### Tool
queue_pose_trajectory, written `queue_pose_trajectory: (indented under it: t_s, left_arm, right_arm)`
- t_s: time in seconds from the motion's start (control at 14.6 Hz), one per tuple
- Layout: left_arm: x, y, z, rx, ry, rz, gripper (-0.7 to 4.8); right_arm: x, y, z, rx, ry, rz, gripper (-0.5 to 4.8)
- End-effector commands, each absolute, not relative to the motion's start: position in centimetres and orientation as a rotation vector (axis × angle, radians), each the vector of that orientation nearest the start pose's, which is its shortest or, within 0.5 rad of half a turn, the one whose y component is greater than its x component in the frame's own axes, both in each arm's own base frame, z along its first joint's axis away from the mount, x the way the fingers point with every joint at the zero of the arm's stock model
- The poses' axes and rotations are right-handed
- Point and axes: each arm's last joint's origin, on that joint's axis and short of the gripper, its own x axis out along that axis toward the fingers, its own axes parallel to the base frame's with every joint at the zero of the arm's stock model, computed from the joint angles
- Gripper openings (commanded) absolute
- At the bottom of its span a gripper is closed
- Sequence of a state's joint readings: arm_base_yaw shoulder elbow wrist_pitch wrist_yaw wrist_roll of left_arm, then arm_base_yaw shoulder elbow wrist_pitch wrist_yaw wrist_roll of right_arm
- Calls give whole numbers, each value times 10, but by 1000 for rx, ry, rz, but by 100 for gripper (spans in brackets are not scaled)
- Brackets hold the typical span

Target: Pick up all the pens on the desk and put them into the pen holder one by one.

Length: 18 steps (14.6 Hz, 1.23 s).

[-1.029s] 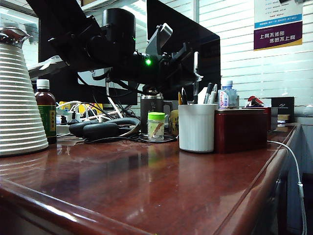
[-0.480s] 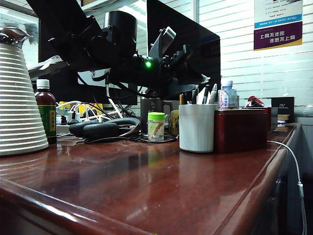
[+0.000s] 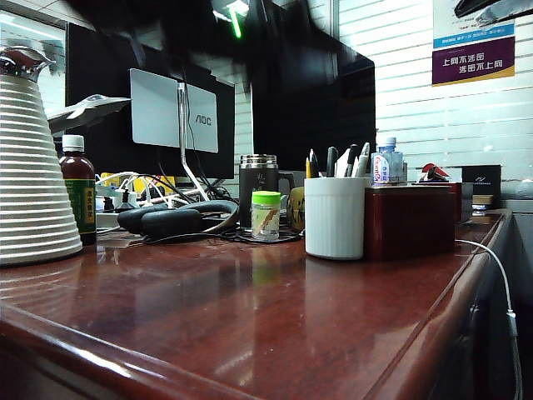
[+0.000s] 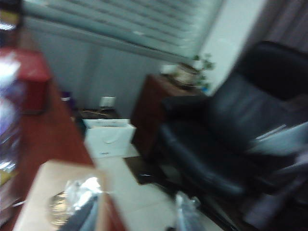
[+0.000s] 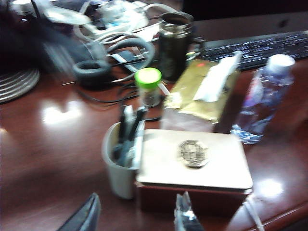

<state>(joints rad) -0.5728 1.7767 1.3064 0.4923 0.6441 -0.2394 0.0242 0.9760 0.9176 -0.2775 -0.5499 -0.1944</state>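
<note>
The white ribbed pen holder [image 3: 336,217] stands on the reddish-brown desk [image 3: 250,317] against a dark red box. Several pens [image 3: 350,160] stick up out of it beside a yellow pencil. The right wrist view looks down on the holder [image 5: 118,166] and the dark pens [image 5: 129,134] inside. My right gripper [image 5: 134,216] hangs open and empty above the desk, short of the holder. My left gripper [image 4: 132,219] is open and empty too, high above the desk. In the exterior view the left arm is a dark blur [image 3: 191,25] at the top.
The dark red box [image 3: 410,221] has a pale lid [image 5: 192,163]. Behind the holder stand a steel-topped mug [image 3: 258,185], a green-lidded jar [image 3: 266,215] and a water bottle [image 5: 262,101]. Headphones [image 3: 171,218], a white ribbed jug [image 3: 29,175] and a monitor [image 3: 175,108] fill the left.
The left arm, which hung just over the pen holder, has swung up to the top of the exterior view. Its jaws went from shut to open. The holder and desk things stayed put.
</note>
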Motion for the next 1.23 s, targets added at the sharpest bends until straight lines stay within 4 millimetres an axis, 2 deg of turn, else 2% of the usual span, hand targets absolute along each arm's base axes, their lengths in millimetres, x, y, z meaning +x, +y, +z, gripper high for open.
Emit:
queue_pose_trajectory:
  t_s: [0.07, 0.14, 0.21, 0.27, 0.41, 0.55, 0.62, 0.75, 0.89, 0.96, 1.03, 1.1, 1.23]
  left_arm:
    - [296, -212, 352, -107, 177, -1220, -5]
    - [276, -200, 370, -73, 194, -1217, -6]
    - [257, -187, 384, -68, 222, -1214, -6]
    - [235, -173, 398, -23, 221, -1206, -5]
    - [189, -140, 422, 78, 193, -1129, -6]
    - [149, -112, 436, 128, 168, -1040, -6]
    - [86, -69, 443, 139, 144, -967, -6]
    - [44, -40, 424, 105, 96, -904, -6]
    - [9, -15, 390, 51, 31, -838, -5]
    - [-1, -7, 368, 26, 9, -792, -6]
    - [-7, 0, 344, 13, -6, -724, -6]
    - [-7, 1, 320, -10, -6, -691, -6]
    - [18, -16, 284, -72, 110, -685, -6]
  right_arm:
    - [194, 25, 346, -93, 244, 638, 178]
    - [186, 25, 350, -69, 236, 647, 106]
    - [176, 25, 355, -32, 217, 670, 12]
    - [164, 25, 362, -16, 186, 683, -7]
    - [132, 23, 371, -22, 143, 680, -7]
    - [105, 21, 373, -32, 123, 637, -7]
    - [56, 18, 371, 24, 107, 604, -7]
    - [26, 16, 365, 19, 86, 596, -7]
    - [0, 13, 356, 7, 45, 526, -7]
    - [-10, 12, 346, -1, 7, 502, -7]
    - [-14, 11, 332, -2, -23, 469, -7]
    - [-10, 11, 317, 4, -39, 466, -7]
    - [18, 13, 296, 67, 34, 476, -7]
